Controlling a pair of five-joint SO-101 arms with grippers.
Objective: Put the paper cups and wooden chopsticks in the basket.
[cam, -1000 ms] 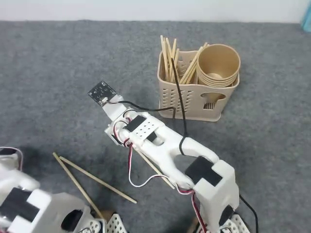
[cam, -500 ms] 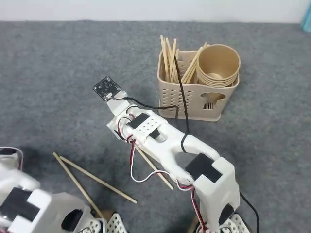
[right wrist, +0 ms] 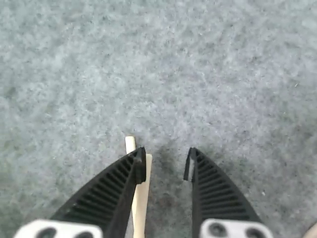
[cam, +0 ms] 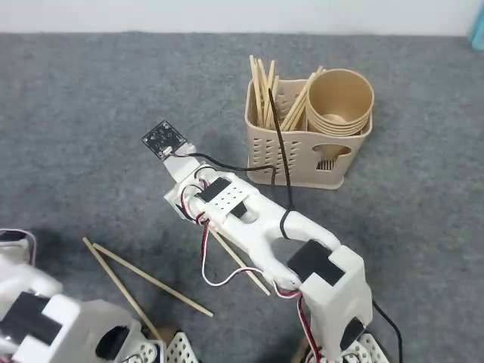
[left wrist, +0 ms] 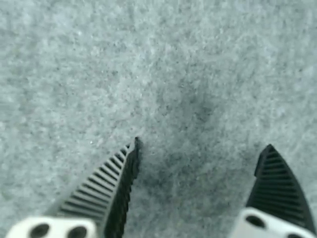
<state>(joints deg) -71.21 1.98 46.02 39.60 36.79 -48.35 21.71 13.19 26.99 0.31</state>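
Cups look done: the paper cups [cam: 340, 102] sit stacked in the basket [cam: 302, 162], which stands toward the counter's [cam: 91, 113] far edge, right of centre, with a bundle of chopsticks [cam: 265, 87] upright in the compartment beside them. What's left is four loose sticks near the near edge: two chopsticks [cam: 246, 265] lying side by side under my right arm, and a crossed pair [cam: 151, 281] further left, close to the left arm's base. I read the step in hand as the pickup of one of those first two sticks. The right claw [right wrist: 166, 161] is low over the counter, jaws half shut and closing, holding nothing. The stick's tip [right wrist: 130, 144] lies right at one finger, partly under it, not centred in the gap. The left claw [left wrist: 203, 148] is spread wide over bare felt, idle. Next move as I see it: nudge the right claw sideways so the stick sits between the jaws, drop to the felt, close, then lift and carry it to the chopstick compartment. Risk: closing from here may just push the stick away or clip its very end, so it could pivot on the lift.
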